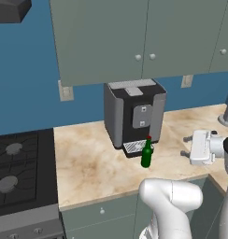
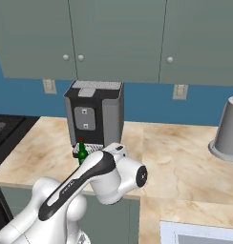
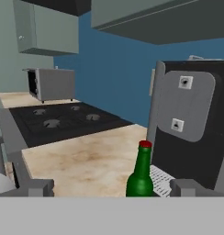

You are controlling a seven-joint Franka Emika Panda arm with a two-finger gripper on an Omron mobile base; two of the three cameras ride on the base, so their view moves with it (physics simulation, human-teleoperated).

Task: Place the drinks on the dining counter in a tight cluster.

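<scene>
A slim dark green bottle with a red cap (image 1: 146, 153) stands upright on the marble kitchen counter (image 1: 92, 168), just in front of the coffee machine's drip tray. It also appears in the right base view, bottle (image 2: 82, 153), partly behind my arm. My gripper (image 1: 185, 146) hovers level with it to its right, fingers pointing at it, open and empty, a short gap away. In the hand view the bottle (image 3: 140, 176) stands close ahead between my spread fingertips (image 3: 38, 187), gripper (image 3: 113, 188). The dining counter is out of view.
A grey coffee machine (image 1: 133, 112) stands right behind the bottle. A black stove (image 1: 17, 168) lies left of it. Wall cabinets (image 1: 134, 32) hang overhead. A grey cylinder (image 2: 228, 129) stands far right, a sink rim (image 2: 199, 233) near the front, and a microwave (image 3: 49, 83) beyond the stove.
</scene>
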